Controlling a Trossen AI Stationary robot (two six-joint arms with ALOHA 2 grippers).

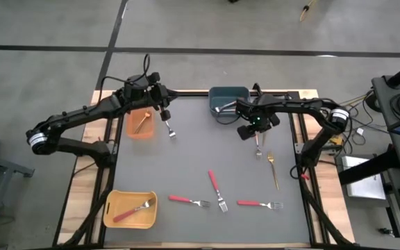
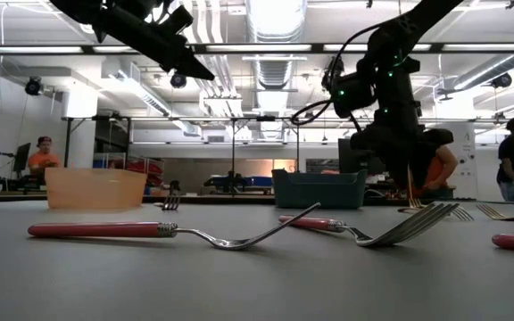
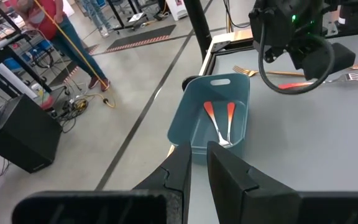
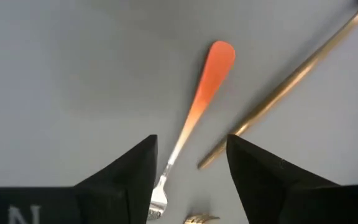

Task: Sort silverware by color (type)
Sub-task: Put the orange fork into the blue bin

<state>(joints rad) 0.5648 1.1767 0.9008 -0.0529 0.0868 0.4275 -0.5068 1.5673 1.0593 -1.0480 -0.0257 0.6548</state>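
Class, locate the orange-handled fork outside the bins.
The orange-handled fork lies on the table's right side, under the open right gripper, beside a gold fork, just below the blue-grey bin.

My two arms are black and jointed, white collars at their elbows, black cables looping, green lights glowing on the right wrist.

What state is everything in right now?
Right gripper: fingers open above the loose orange-handled fork.
Left gripper: beside the orange bin.
Blue bin: holds two orange-handled forks.
Orange bin: holds one gold fork.
Yellow bin: holds one red-handled fork.
Three red-handled forks: loose on the mat.
Second gold fork: loose.
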